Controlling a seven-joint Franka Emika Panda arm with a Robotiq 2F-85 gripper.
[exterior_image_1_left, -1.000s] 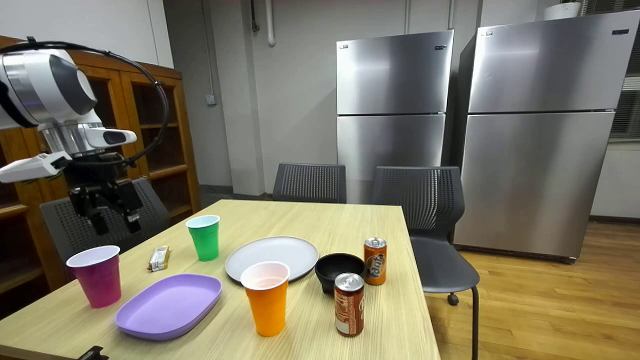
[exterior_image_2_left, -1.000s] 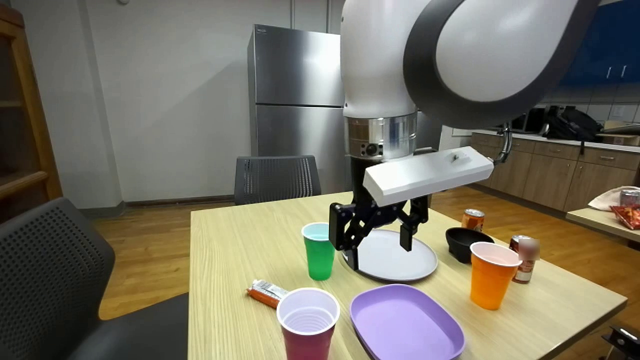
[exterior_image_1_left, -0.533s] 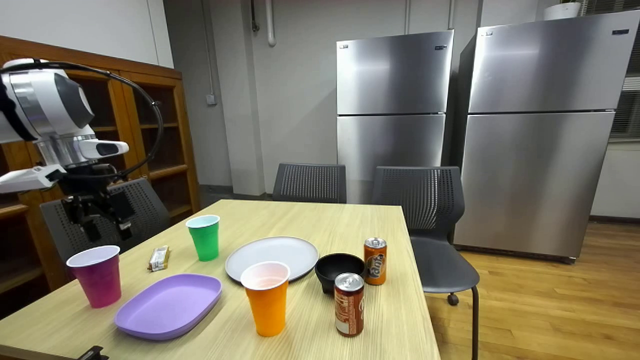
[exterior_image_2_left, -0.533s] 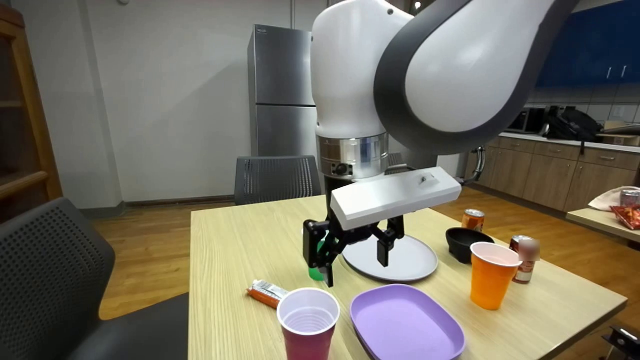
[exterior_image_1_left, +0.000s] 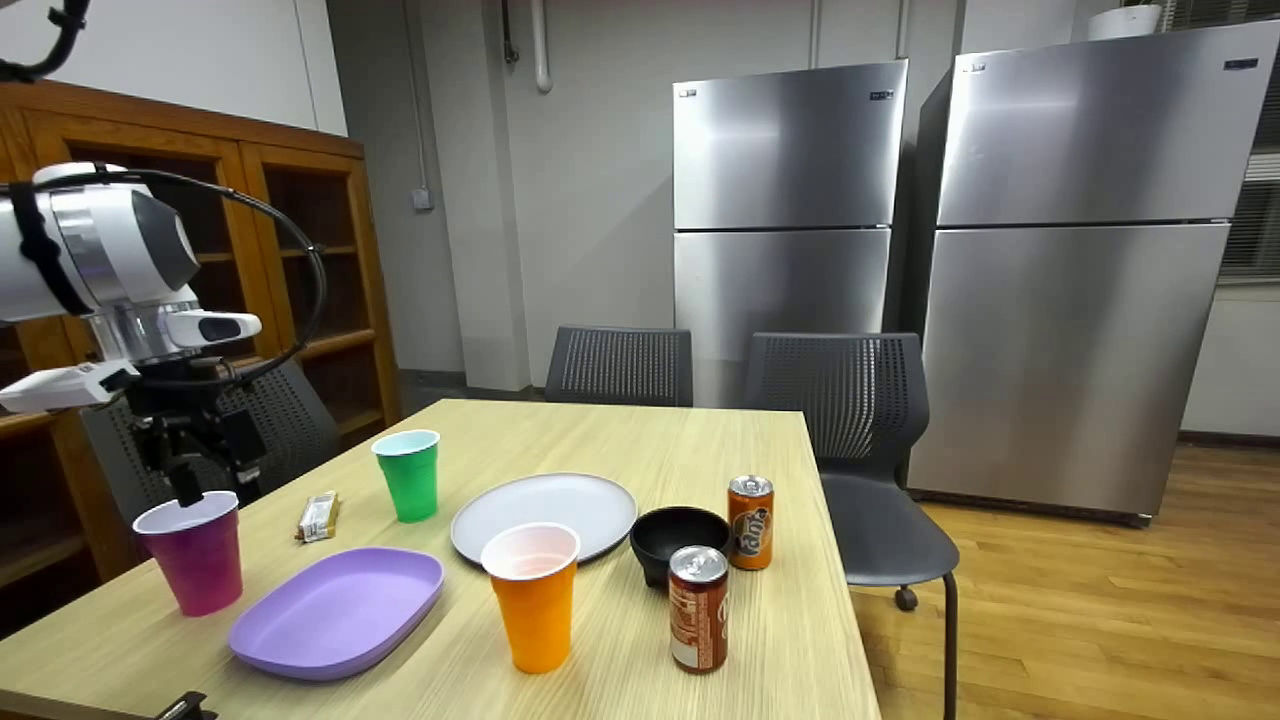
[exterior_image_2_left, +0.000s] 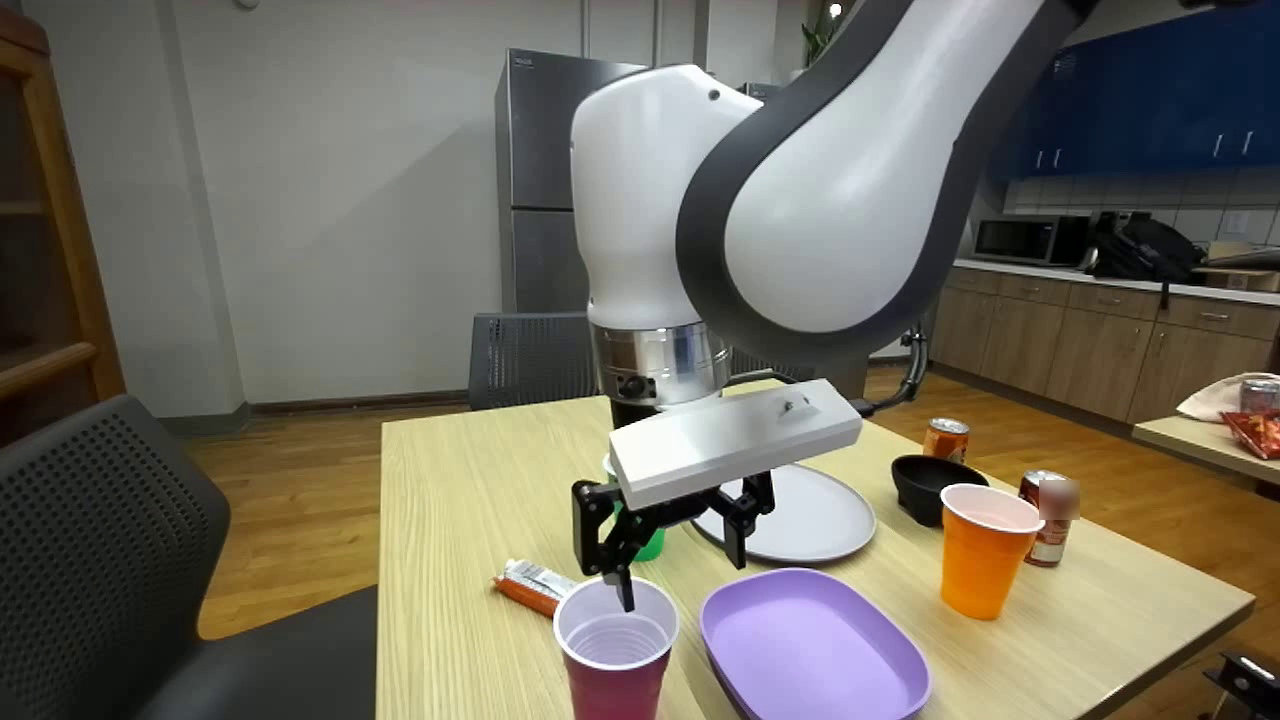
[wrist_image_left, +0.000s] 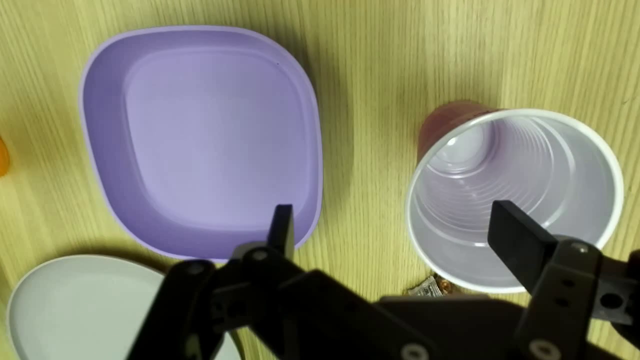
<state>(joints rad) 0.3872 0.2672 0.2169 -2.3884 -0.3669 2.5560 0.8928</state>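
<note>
Partly over the magenta cup (exterior_image_2_left: 612, 650), we see the gripper (exterior_image_2_left: 681, 582) spread wide.
From left to right in an exterior view, we find a strip of wood between the left edge of the table (exterior_image_2_left: 440, 500) and the wrapped bar (exterior_image_2_left: 533, 587); the magenta cup stands upright near it, one fingertip (exterior_image_2_left: 624, 590) across its mouth; whether it dips below the rim, we cannot tell. The gripper partly hides the green cup (exterior_image_2_left: 652, 546). A gap of wood separates the magenta cup from the purple plate (exterior_image_2_left: 815, 645), with the grey plate (exterior_image_2_left: 810, 515) farther back. Another gap lies before the black bowl (exterior_image_2_left: 918, 490), orange can (exterior_image_2_left: 944, 440), orange cup (exterior_image_2_left: 978, 560) and brown can (exterior_image_2_left: 1045, 545), the last close to the table's right edge.
</note>
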